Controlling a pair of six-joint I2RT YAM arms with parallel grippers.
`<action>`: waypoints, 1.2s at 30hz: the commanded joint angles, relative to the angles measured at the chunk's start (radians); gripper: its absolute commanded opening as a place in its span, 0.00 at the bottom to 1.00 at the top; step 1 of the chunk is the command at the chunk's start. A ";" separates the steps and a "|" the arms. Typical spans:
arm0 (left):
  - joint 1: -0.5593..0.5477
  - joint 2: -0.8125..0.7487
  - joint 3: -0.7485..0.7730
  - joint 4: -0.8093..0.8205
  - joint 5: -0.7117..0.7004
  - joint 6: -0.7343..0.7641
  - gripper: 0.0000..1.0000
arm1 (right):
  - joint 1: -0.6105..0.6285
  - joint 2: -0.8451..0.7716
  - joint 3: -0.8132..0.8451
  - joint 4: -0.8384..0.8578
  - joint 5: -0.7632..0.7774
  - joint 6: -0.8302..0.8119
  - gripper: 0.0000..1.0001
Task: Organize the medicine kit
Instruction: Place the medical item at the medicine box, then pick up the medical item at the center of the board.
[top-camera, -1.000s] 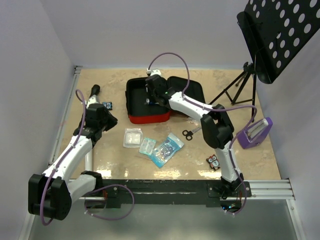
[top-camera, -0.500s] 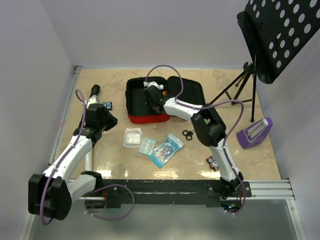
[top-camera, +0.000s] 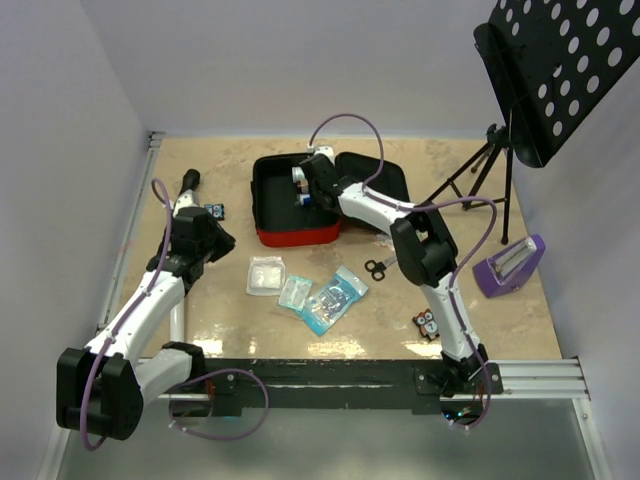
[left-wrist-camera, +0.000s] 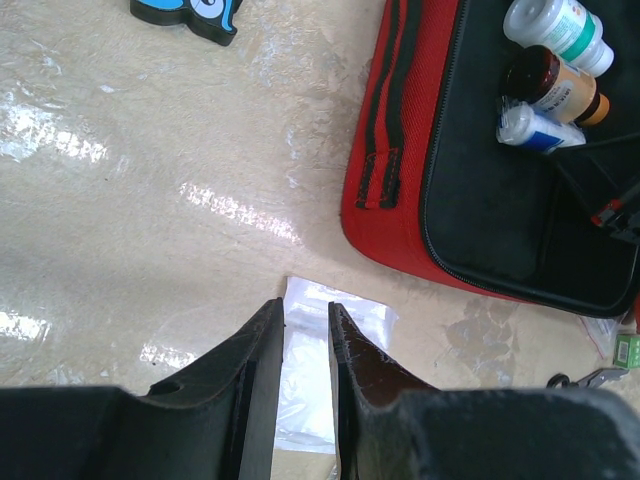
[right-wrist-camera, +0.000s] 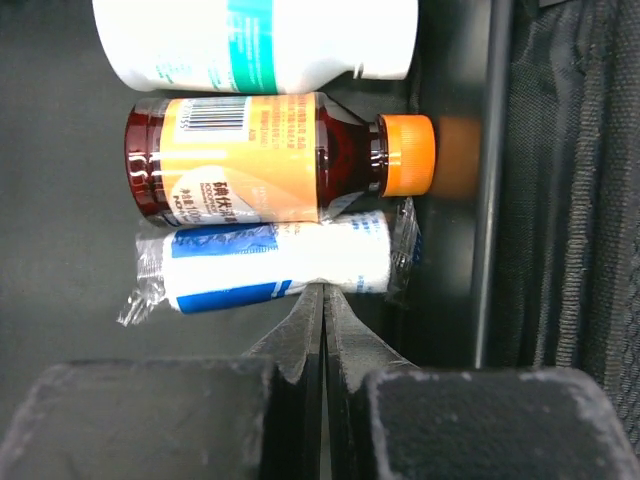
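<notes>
Fingers of the right gripper (right-wrist-camera: 323, 295) are pressed flat together with nothing between them. Their joined tip sits against the wrapped roll (right-wrist-camera: 270, 265), which lies at twelve o'clock of the tip in the right wrist view. The left gripper (left-wrist-camera: 307, 310) has its fingers slightly apart and holds nothing; it hangs over bare table near a clear packet (left-wrist-camera: 305, 380).

The medicine kit (top-camera: 295, 237) lies open at twelve o'clock of the table's middle, black lining up, with the right arm reaching into its left half. Inside, three things lie side by side. The roll touches the amber bottle (right-wrist-camera: 250, 170) with the orange cap, and the white bottle (right-wrist-camera: 250, 40) is just beyond that at twelve o'clock.

We read this step as nudging the roll snug against the amber bottle with closed fingers. To do it well, we would push near the roll's middle, straight toward twelve o'clock, so that it slides rather than pivots. Its plastic wrap looks slick and loose at both ends, so a slow push seems wise. We would also keep the tip just off the lining so it does not snag. Loose packets (top-camera: 296, 292) and scissors (top-camera: 377, 266) wait on the table between four and six o'clock of the kit.
</notes>
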 joint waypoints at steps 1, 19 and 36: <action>0.000 -0.010 0.006 0.005 -0.004 0.026 0.29 | 0.007 -0.096 -0.066 0.099 0.007 0.011 0.00; 0.000 -0.096 0.039 -0.048 -0.030 0.018 0.30 | 0.135 -0.910 -0.749 0.124 -0.065 0.247 0.73; 0.000 -0.191 -0.071 -0.038 0.053 -0.030 0.30 | 0.181 -1.119 -1.297 0.299 -0.218 0.590 0.82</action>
